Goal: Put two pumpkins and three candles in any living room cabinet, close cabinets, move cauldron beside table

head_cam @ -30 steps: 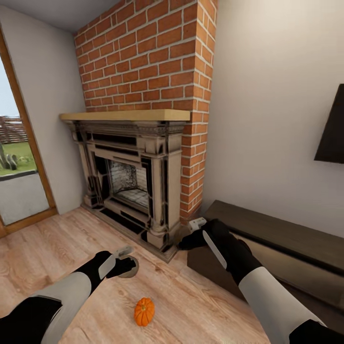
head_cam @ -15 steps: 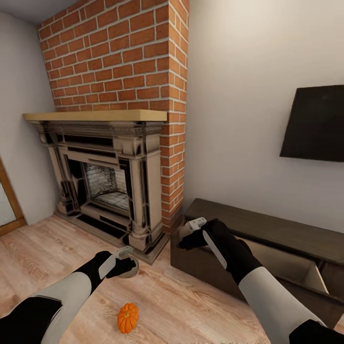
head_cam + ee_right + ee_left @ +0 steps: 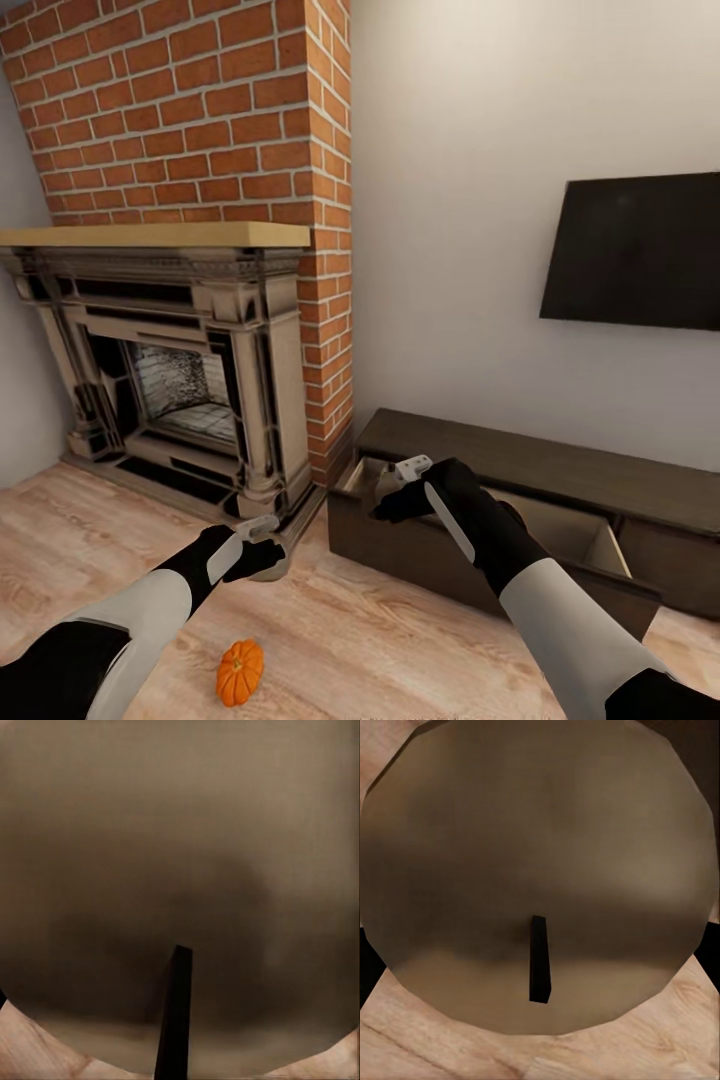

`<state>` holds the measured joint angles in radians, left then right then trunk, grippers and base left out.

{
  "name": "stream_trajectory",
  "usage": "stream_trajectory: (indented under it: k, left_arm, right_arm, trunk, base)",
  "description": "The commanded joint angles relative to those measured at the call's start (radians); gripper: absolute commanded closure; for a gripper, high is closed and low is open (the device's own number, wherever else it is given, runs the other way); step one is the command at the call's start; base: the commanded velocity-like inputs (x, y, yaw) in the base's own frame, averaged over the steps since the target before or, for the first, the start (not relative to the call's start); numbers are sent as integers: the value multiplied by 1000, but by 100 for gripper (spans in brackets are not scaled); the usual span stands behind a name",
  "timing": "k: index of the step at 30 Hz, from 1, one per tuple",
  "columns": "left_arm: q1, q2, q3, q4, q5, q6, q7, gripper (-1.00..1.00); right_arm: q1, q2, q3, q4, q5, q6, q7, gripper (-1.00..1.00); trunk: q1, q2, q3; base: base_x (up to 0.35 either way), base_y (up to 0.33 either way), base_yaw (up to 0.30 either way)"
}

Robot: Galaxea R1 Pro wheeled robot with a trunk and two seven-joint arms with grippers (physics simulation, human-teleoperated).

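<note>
We read each wrist view as a candle seen end-on: a tan disc with a dark wick, one in the left wrist view (image 3: 536,870) and one in the right (image 3: 180,855), each crowding the lens. In the head view our left gripper (image 3: 262,548), at lower left of centre, has a tan round edge peeking out beside it, so we judge it pinching a candle; our right gripper (image 3: 398,480), near the middle, hangs just above the left end of the cabinet (image 3: 540,470) and looks clamped on the other, though the fingers themselves are too hidden to be sure of their spread. The cabinet runs along the wall from centre to the right edge, under a dark TV (image 3: 635,250), with its wide drawer (image 3: 560,530) pulled out and pale wood inside; we cannot make out anything lying in it. One pumpkin (image 3: 240,672) sits on the wood floor (image 3: 380,640) at the bottom left, well apart from the cabinet. A brick fireplace (image 3: 180,400) stands at left. Our judgement: early to middle stage. Two candles are in hand but not yet stowed, this pumpkin waits, and the second pumpkin, third candle, drawer closing and cauldron placement all remain.
</note>
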<state>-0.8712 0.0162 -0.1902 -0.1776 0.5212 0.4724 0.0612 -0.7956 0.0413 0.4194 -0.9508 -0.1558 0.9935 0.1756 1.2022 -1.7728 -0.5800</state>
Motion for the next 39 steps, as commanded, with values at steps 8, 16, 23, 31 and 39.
stream_trajectory:
  k: [8, 16, 23, 31, 39]
  left_arm:
    - [0, 1, -6, -3, 11, 5, 6, 100]
    - [0, 1, -6, -3, 11, 5, 6, 100]
    - [0, 1, -6, -3, 11, 5, 6, 100]
    - [0, 1, -6, -3, 11, 5, 6, 100]
    - [0, 1, -6, -3, 11, 5, 6, 100]
  right_arm:
    - [-1, 0, 1, 0, -7, 4, -2, 100]
    - [-1, -1, 1, 0, -7, 3, -2, 100]
    - [-1, -1, 1, 0, -7, 3, -2, 100]
    - [-1, -1, 1, 0, -7, 4, -2, 100]
    - [-1, -1, -1, 0, -7, 4, -2, 100]
  trunk:
    - [0, -1, -7]
    - [0, -1, -6]
    - [0, -1, -3]
    - [0, -1, -1]
    - [0, -1, -4]
  base:
    - [0, 0, -255]
    - [0, 0, -291]
    - [0, 0, -293]
    - [0, 0, -293]
    - [0, 0, -293]
